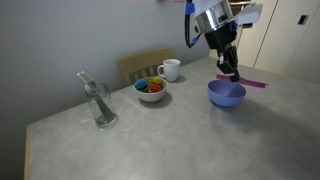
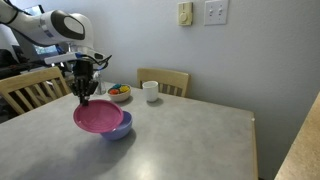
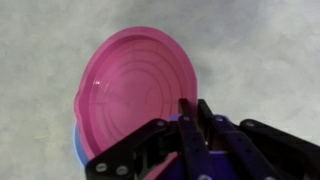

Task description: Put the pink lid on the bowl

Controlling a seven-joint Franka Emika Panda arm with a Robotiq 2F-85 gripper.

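Gripper point(image 2: 84, 98) pinches the pink lid point(image 2: 97, 117) by its rim. The lid hangs tilted over the bowl point(image 2: 118, 130), smooth periwinkle plastic (whether the two touch is unclear). Wrist view: flat disc, concentric ridges, raised rim. Farther along the table: small white bowl point(image 1: 151, 89) holding colourful pieces, white mug point(image 1: 170, 69), clear glass point(image 1: 99, 105) with a utensil point(image 1: 86, 78) standing in it.

- A home dining corner, likely beside a kitchen.
- A grey-topped dining table point(image 2: 205, 135) has wooden chairs point(image 2: 165, 78) drawn up at its eleven o'clock edge.
- A light-switch plate point(image 2: 215, 12) is on the painted wall at twelve o'clock.
- White panelled cupboard doors point(image 1: 290, 35) stand at two o'clock.
- Household tableware is out: a white mug point(image 1: 170, 69) and a drinking glass point(image 1: 101, 106).
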